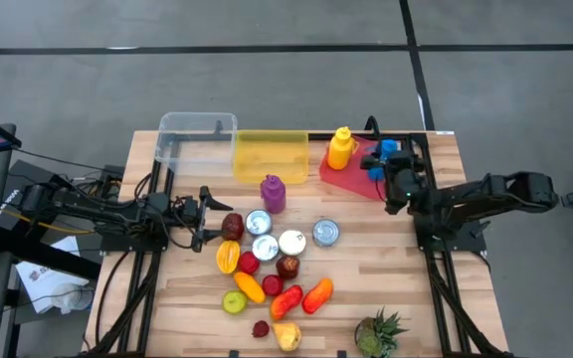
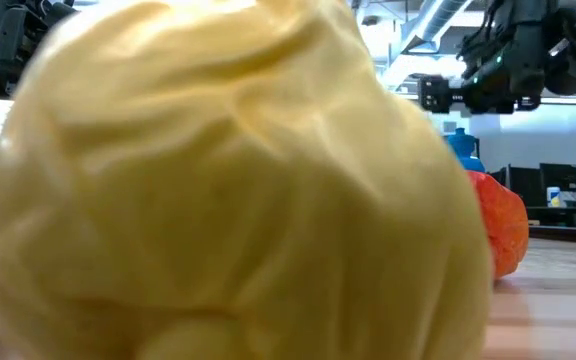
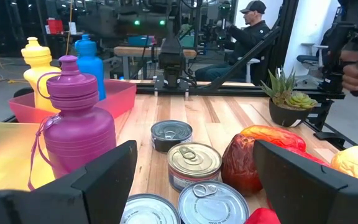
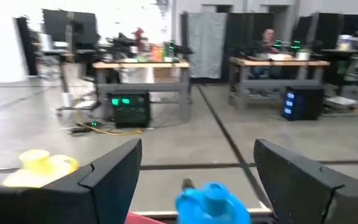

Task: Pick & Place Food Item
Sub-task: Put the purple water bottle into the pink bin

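Food items (image 1: 267, 267), a loose heap of fruit, peppers and cans, lie mid-tabletop (image 1: 386, 283), just in front of the purple bottle (image 1: 273, 193). The left claw (image 1: 201, 219) is held up above the table beside that bottle on the left arm's side, its jaws apart and holding nothing, aimed across the heap; in its wrist view the bottle, cans (image 3: 194, 165) and a dark red fruit (image 3: 246, 163) lie straight ahead between its fingers (image 3: 98, 180). The nearest piece, a dark red fruit (image 1: 232, 226), sits just past its tips, so the left arm looks the better placed for the pick. The right claw (image 1: 394, 177) hangs well apart from the bottle over the red tray (image 1: 351, 175), above the blue bottle (image 4: 213, 201), jaws likewise apart and empty. Clear (image 1: 195, 138) and yellow bins (image 1: 270, 156) wait behind the purple bottle.
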You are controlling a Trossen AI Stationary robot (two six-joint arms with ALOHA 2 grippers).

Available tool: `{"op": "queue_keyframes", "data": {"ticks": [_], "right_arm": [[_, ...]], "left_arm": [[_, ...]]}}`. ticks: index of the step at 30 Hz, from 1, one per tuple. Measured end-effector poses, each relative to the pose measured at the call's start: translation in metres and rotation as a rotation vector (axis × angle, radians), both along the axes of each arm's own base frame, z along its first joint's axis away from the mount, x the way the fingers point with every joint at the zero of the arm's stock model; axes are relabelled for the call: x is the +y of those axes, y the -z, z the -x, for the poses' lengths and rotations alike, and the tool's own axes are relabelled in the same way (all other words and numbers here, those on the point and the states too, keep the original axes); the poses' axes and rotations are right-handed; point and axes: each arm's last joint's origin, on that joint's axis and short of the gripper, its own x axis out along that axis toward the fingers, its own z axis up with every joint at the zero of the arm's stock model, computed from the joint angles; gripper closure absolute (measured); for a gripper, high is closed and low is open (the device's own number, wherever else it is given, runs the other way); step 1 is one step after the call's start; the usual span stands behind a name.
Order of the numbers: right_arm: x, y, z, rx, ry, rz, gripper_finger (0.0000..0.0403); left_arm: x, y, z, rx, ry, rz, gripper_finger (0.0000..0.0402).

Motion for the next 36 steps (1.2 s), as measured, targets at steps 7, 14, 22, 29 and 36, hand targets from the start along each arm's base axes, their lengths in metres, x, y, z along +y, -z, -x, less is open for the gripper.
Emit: {"op": "queue_keyframes", "data": {"ticks": [7, 14, 22, 29, 36], "right_arm": [[0.013, -0.022, -0.006, 0.033, -0.336, 0.095, 0.0103], [0.022, -0.063, -0.038, 0.122, -0.695, 0.083, 0.0103], [0.022, -0.102, -0.094, 0.313, -1.11, -0.145, 0.0104], [0.008, -0.127, -0.152, 0.529, -1.319, -0.38, 0.0104], [-0.019, -0.136, -0.197, 0.677, -1.389, -0.545, 0.0104]], "left_arm": [[0.0, 0.0, 0.0, 0.0, 0.0, 0.002, 0.0086], [0.0, 0.0, 0.0, 0.0, 0.0, 0.004, 0.0086], [0.0, 0.0, 0.0, 0.0, 0.014, 0.008, 0.0086], [-0.001, 0.001, 0.0, 0.008, 0.022, 0.011, 0.0086], [-0.001, 0.003, 0.0, 0.027, 0.027, 0.011, 0.0086]]}}
